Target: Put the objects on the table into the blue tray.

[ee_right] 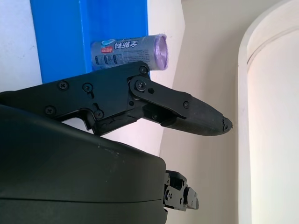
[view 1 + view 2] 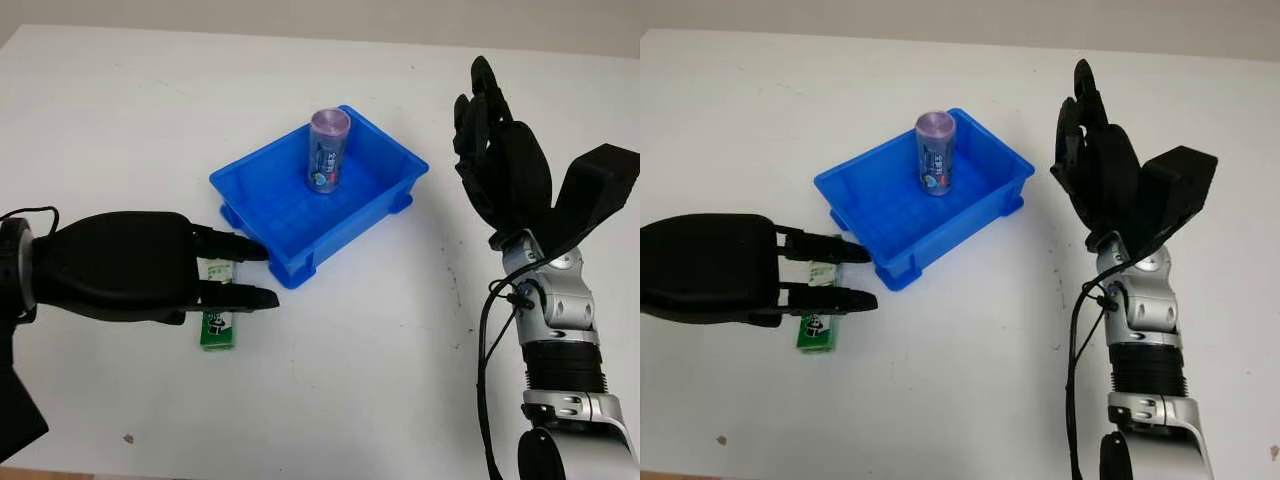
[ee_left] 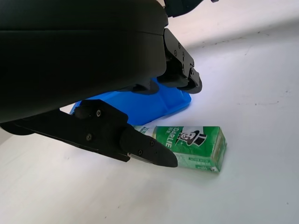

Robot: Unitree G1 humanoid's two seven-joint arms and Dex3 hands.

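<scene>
A blue tray (image 2: 262,188) sits mid-table with a purple can (image 2: 327,150) standing upright inside it. A green Darlie toothpaste box (image 2: 218,328) lies flat on the table just in front of the tray's near-left corner. My left hand (image 2: 245,275) hovers right over the box, open, its fingers (image 3: 149,149) both reaching across above it without closing on it. The box (image 3: 196,144) lies clear of the fingers in the left wrist view. My right hand (image 2: 490,130) is raised to the right of the tray, open and holding nothing.
The white table (image 2: 400,340) stretches around the tray. A small dark speck (image 2: 127,437) lies near the front edge. The right arm's cable (image 2: 487,340) hangs beside its forearm.
</scene>
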